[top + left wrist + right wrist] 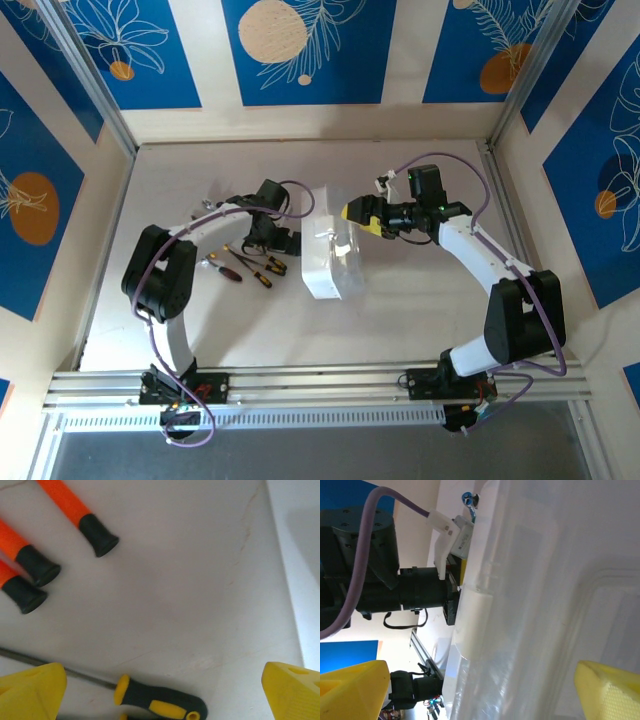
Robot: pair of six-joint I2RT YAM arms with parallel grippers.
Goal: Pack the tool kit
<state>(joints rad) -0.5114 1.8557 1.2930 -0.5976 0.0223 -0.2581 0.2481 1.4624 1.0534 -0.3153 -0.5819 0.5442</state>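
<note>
While my left gripper [163, 682] is hovering spread above the black-and-yellow screwdriver [160, 703] on the table [175, 595], I am risking a poor close. The slim round handle is lying askew between my fingers, so they may be rolling it away instead of pinching it. My right gripper [482, 680] is also standing spread, with the clear case [328, 262] between its fingers, just right of the tools. Any bump there could be tipping the lid shut.
</note>
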